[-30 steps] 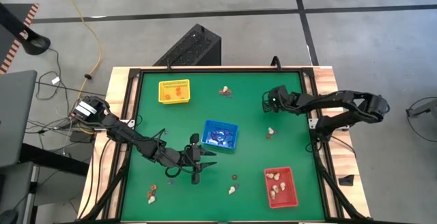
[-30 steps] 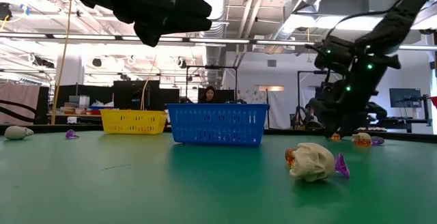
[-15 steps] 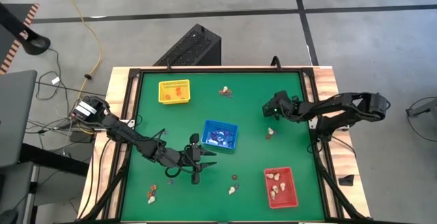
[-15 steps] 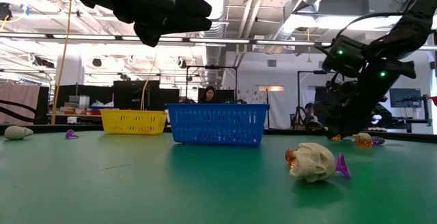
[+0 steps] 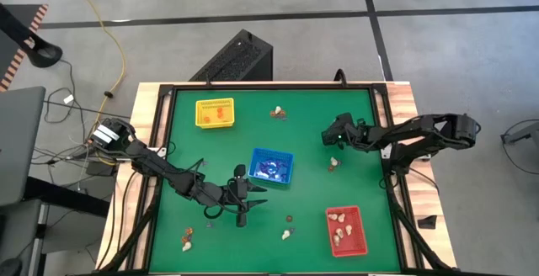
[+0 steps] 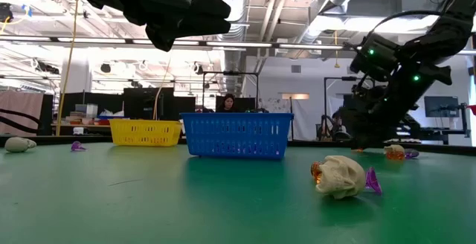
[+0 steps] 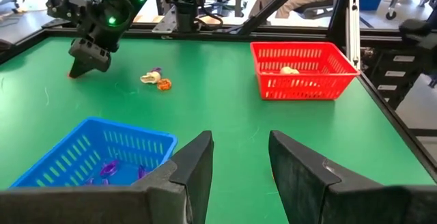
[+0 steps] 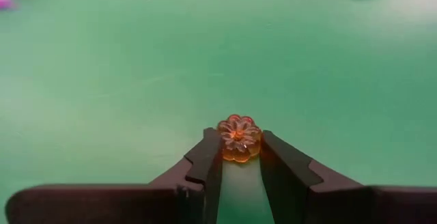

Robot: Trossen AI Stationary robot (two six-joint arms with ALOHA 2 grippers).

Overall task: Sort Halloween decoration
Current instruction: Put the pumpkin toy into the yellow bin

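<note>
Two fingers of the right gripper [image 8: 239, 157] were clamped on a small orange pumpkin trinket [image 8: 239, 138] down at the green table [image 5: 312, 116], right of the blue tray [image 5: 272, 167]. Left gripper [image 7: 239, 157] hovered with fingers apart near that tray; other trinkets lay loose on the table and in the yellow tray [image 5: 215, 113] and red tray [image 5: 346, 230].

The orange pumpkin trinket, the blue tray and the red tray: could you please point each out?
orange pumpkin trinket [image 8: 239, 137], right wrist view, its ribbed top.
blue tray [image 5: 285, 156], high view, its far rim.
red tray [image 7: 295, 87], left wrist view, its front wall.
</note>
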